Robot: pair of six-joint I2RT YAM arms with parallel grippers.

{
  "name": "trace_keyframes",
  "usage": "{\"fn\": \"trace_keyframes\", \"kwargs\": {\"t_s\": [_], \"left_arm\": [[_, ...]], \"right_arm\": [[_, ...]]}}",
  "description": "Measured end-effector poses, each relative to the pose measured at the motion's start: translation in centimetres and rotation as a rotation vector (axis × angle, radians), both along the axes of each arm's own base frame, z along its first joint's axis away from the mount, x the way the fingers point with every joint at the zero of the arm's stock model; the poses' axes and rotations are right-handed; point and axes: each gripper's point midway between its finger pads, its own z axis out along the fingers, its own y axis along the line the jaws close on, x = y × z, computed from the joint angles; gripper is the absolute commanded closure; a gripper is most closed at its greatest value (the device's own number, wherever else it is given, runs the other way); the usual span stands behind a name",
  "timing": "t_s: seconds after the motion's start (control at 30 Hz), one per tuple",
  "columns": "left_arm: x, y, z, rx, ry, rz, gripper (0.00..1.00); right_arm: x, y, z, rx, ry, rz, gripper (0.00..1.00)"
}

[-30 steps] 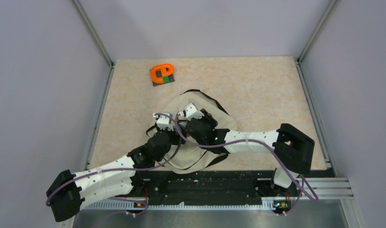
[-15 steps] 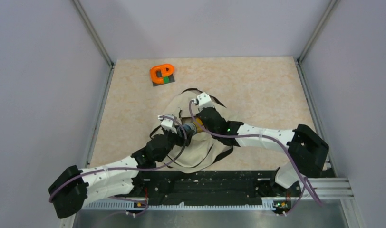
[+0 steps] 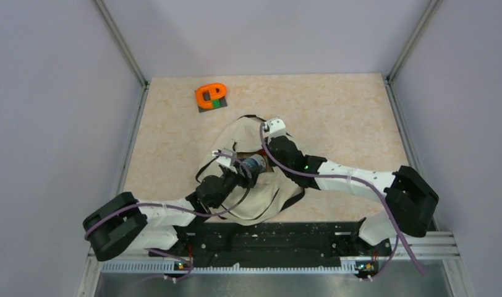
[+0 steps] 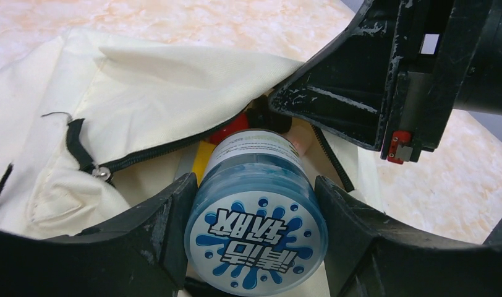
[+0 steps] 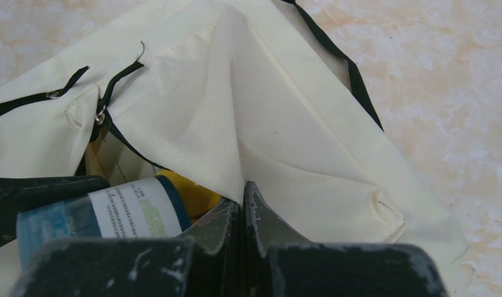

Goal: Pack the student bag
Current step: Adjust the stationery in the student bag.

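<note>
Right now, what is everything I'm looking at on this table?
table: one, pale marbled, under everything
student bag: one, beige with black straps, mid-table
jar: one, blue with a white label, at the bag's mouth
yellow thing: one, inside the bag, unclear what
orange object: one, on a dark base, far left
left gripper: black, gripping the jar
right gripper: black, shut on the bag's edge

We see the student bag (image 5: 279, 124) as matt, finely textured cream cloth; the jar (image 4: 256, 232) has a glossy blue lid, probably plastic; the table (image 3: 341, 111) looks smooth, mottled beige.
</note>
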Motion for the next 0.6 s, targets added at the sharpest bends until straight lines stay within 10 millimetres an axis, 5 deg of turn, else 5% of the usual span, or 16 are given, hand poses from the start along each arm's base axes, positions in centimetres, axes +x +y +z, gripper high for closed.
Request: {"fn": "trace_keyframes", "kwargs": {"t_s": [0.3,0.47,0.6], "left_arm": [[1.7,-1.8,-0.4,-0.012,-0.119,-0.001,1.0],[2.3,-2.7,-1.1,-0.027,-0.143,-0.009,0.44],[2.3,-2.2,-1.0,-0.005,-0.11,0.011,0.26]], "right_arm": [[-0.1,0.2,-0.1,0.052,0.034,0.0,1.0],[0.2,-0.1,0.1,0.067,0.038,-0.011,1.0],[-0.1,0.1,0.3,0.079,0.044,0.004,1.0]]}}
